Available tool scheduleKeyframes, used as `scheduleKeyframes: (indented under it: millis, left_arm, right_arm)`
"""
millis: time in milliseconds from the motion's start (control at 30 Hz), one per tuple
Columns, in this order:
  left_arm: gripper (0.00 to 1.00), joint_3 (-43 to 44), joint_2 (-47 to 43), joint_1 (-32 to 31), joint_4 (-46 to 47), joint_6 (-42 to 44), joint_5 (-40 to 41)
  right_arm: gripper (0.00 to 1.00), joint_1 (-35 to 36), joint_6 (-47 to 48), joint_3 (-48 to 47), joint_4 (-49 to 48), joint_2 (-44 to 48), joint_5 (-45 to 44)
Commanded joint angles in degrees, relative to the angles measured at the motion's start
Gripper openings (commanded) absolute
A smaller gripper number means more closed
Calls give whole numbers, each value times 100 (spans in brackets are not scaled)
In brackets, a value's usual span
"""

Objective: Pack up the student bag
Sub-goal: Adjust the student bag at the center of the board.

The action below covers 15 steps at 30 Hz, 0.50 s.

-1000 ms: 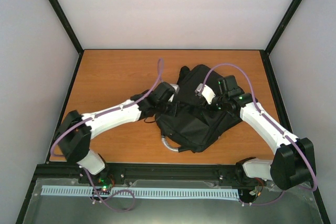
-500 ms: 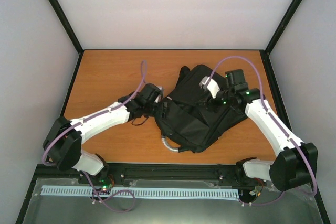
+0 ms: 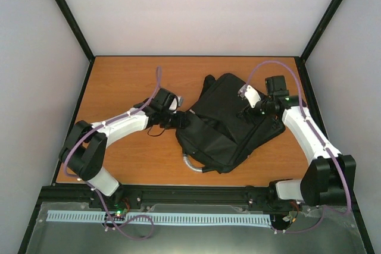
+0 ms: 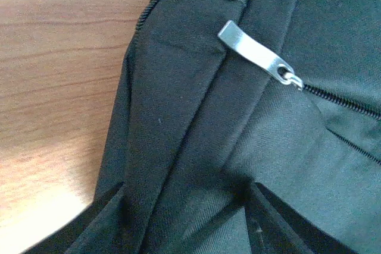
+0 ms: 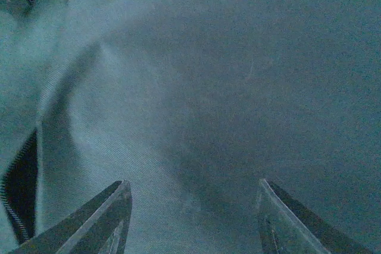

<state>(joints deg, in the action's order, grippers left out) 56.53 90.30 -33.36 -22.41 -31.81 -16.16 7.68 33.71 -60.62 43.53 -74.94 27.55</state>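
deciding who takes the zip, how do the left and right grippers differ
The left gripper is at the student bag's left edge, table beside it; the right gripper is over the bag's right side, above plain fabric. A silver zip pull lies ahead of the left gripper, not the right gripper. Both are open.

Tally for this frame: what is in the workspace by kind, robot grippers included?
Black student bag: 1
Grippers: 2, the left gripper and the right gripper, both open over the bag's fabric
Total: 3
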Motion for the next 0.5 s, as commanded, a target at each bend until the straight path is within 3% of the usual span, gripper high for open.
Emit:
scheduleKeyframes:
  millis: [0, 333, 467]
  left_arm:
    - [48, -47, 24, 32, 397, -58, -391]
    - [14, -1270, -966, -334, 1008, -535, -442]
    - [8, -1731, -1279, -777, 1267, -919, -206]
  right_arm:
    - [59, 63, 359, 279, 89, -251, -469]
    - [57, 821, 460, 327, -578, -1109, -2007]
    - [55, 863, 382, -59, -910, -1709, -2716]
